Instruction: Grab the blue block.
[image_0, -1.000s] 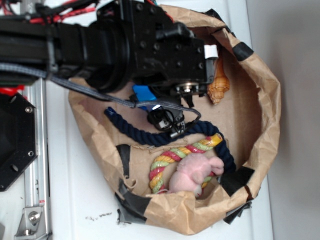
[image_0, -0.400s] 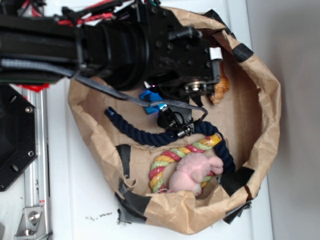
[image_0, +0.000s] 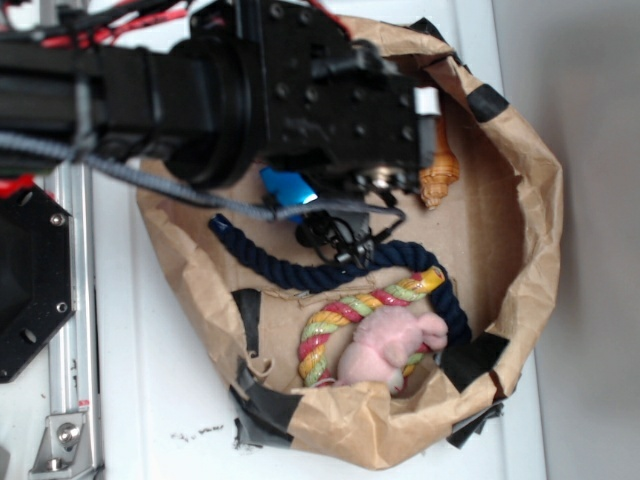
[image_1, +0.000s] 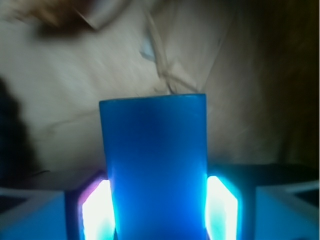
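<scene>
Wrist view: flat sky-blue rectangular block (image_1: 154, 165) sits squarely between both glowing pads (image_1: 95, 210), long axis pointing away from camera, sides touching pads; black gripper (image_1: 156, 212) looks clamped on it. Exterior view: black arm reaches from left over crumpled brown paper nest (image_0: 520, 230); block peeks beneath wrist, far of dark navy rope (image_0: 265, 260).

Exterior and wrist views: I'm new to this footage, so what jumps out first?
The black robot arm fills the top of the exterior view, above a brown paper bin. In the wrist view, the blue block stands between the glowing jaws. A navy rope and a pink plush lie lower in the bin.
</scene>
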